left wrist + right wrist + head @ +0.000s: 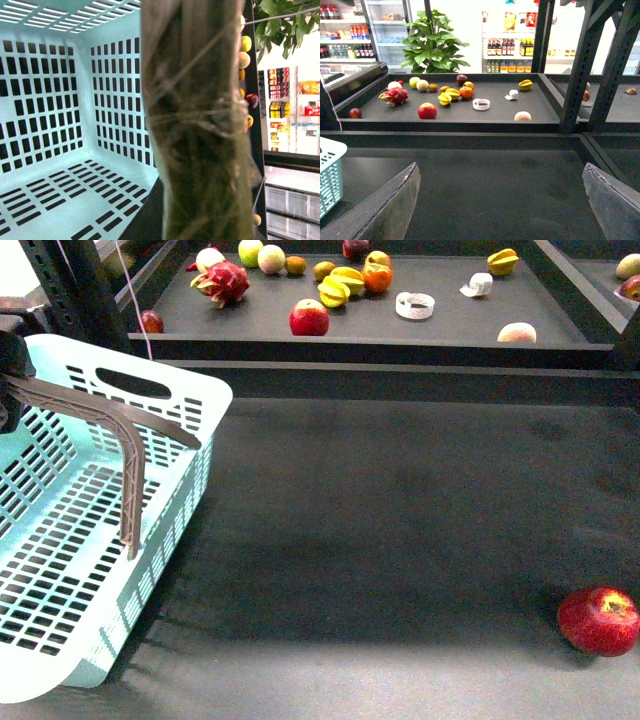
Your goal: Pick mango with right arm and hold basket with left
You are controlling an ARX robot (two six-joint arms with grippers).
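The pale aqua basket point(60, 570) stands tilted at the front left of the dark table. My left gripper point(8, 390) shows at the far left edge, shut on the basket's grey-brown handle point(130, 455). In the left wrist view the handle point(195, 125) fills the middle and hides the jaws, with the basket's slotted floor point(55, 190) behind it. The mango point(377, 278), smooth and orange, lies on the raised back tray; it also shows in the right wrist view point(466, 92). My right gripper point(500, 200) is open and empty above the table, well short of the tray, and is out of the front view.
The back tray point(380, 350) has a raised front lip and holds yellow starfruits point(340, 287), a pink dragon fruit point(225, 282), a red apple point(309, 318), a white ring point(415, 305) and other fruit. Another red apple point(600, 621) lies on the table at front right. Black frame posts point(580, 75) stand right of the tray.
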